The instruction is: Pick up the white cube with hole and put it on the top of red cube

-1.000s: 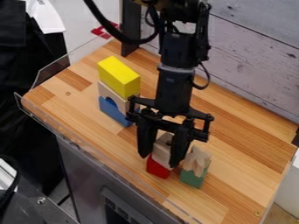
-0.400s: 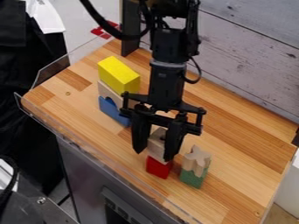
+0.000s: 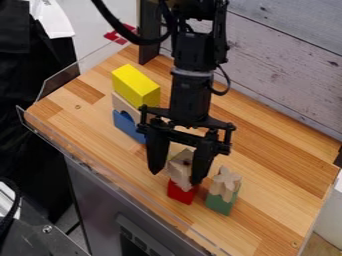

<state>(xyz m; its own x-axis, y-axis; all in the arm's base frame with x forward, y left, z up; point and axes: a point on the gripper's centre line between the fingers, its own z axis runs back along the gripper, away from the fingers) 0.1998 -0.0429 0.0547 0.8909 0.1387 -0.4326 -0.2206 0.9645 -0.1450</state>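
- Two fingers of the gripper [image 3: 176,178] are set wider apart than in the last frame; a gap is opened on one side of the white cube with hole [image 3: 180,171].
- Hand state: wide, fingers placed on either side of the white cube, above the red cube [image 3: 181,194]; no firm grip is seen.
- White cube is seated on top of the red cube, with its faces turned more than a moment ago. Whether full contact is made cannot be told.
- Placement is judged as done or nearly so; release is probably the step in hand.
- Next: gripper to be lifted straight up from above the red cube, with no sideways drift.
- Risk: white cube could be dragged off the red cube by the nearer finger, or the flower-shaped piece [image 3: 226,181] on the green block [image 3: 219,204] beside the red cube could be knocked.
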